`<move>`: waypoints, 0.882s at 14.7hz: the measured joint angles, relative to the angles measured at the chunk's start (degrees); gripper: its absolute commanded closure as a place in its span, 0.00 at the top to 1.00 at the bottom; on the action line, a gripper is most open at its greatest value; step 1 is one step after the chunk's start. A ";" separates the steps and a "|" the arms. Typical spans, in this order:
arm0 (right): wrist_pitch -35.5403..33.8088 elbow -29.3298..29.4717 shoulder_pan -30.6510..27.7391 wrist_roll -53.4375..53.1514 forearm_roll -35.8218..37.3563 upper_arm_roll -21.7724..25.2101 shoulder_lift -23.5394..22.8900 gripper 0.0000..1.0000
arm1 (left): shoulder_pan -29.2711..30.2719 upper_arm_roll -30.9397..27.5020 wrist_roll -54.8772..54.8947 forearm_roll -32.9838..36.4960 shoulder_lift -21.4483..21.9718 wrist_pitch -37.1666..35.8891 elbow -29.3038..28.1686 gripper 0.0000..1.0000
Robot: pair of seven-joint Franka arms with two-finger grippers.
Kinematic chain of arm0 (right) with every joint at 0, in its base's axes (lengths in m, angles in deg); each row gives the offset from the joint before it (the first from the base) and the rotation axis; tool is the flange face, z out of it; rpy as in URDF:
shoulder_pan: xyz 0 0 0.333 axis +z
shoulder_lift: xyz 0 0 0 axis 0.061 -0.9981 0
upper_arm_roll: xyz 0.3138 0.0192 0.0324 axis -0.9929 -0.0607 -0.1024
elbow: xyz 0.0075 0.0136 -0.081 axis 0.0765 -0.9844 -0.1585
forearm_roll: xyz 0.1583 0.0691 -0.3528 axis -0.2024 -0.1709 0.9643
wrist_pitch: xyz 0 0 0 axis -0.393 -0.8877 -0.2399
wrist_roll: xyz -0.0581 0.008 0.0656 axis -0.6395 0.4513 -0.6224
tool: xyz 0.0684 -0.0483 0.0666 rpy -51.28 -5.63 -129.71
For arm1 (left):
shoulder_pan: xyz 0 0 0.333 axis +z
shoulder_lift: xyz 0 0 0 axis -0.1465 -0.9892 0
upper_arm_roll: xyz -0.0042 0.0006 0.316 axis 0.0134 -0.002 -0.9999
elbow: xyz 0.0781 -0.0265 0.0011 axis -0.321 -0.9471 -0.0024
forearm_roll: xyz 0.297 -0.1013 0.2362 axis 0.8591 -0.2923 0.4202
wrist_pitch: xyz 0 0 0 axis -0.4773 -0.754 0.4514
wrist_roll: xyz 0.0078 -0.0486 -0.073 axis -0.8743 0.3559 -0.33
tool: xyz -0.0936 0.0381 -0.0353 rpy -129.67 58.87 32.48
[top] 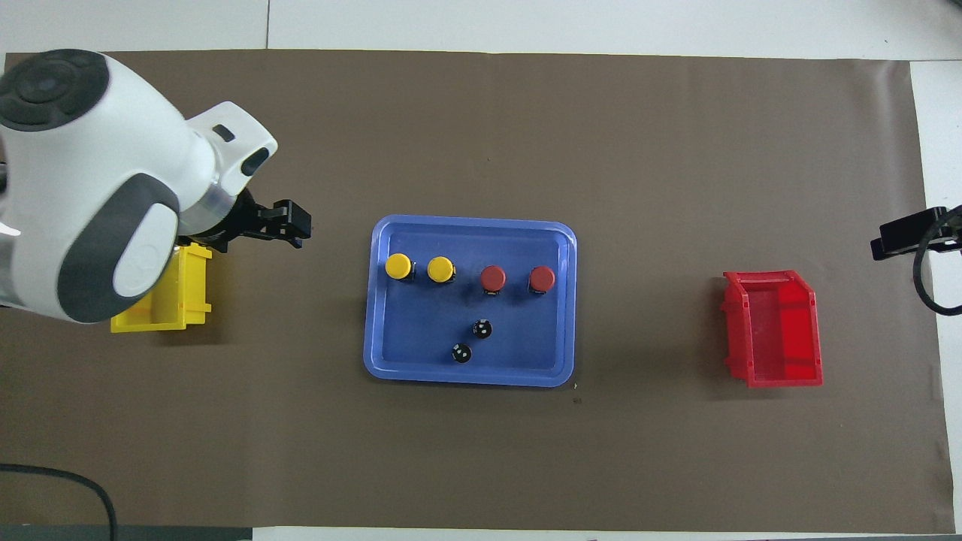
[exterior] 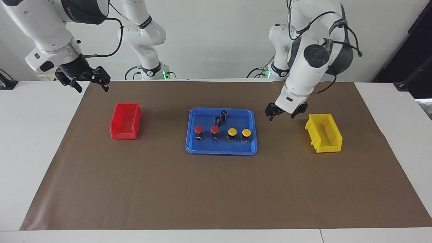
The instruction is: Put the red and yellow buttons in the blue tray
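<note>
A flat rectangular blue plastic tray (exterior: 221,150) with rounded corners and a low rim is seen on the brown paper mat (exterior: 216,189) at the middle of the table. In it, four small push buttons on black bases are lined up in one row along the part of the tray farther from the robots: two with round red caps (exterior: 198,129) (exterior: 215,129) toward the right arm's end and two with round yellow caps (exterior: 232,131) (exterior: 246,132) toward the left arm's end. All four are upright and set apart from one another. Two dark capless cylinders (exterior: 224,114) (exterior: 217,120) are also standing in the tray, nearer to the robots than the row of buttons.

The left gripper (exterior: 286,113) is held high over the mat between the tray and a small yellow plastic bin (exterior: 324,136); nothing is gripped, and its black fingers (exterior: 271,111) are parted. It is up beyond the tray's edge at the left arm's end, clear of the tray and apart from the nearest yellow button.

The right gripper (exterior: 88,79) is raised over the mat's edge at the right arm's end, above and well apart from a small red plastic bin (exterior: 125,121) and from the tray. Its fingers are spread and nothing is held between them.
</note>
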 measured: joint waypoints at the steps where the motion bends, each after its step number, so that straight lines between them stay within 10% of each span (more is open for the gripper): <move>1: 0.00 0.00 0.00 0.00 0.00 0.00 0.00 1.00 | 2.21 -0.11 3.37 0.00 1.91 -1.95 -0.01 1.00; 13: 0.00 0.00 0.00 0.00 0.00 0.00 0.00 1.00 | 11.70 -4.81 18.79 0.05 7.74 -8.69 2.98 1.00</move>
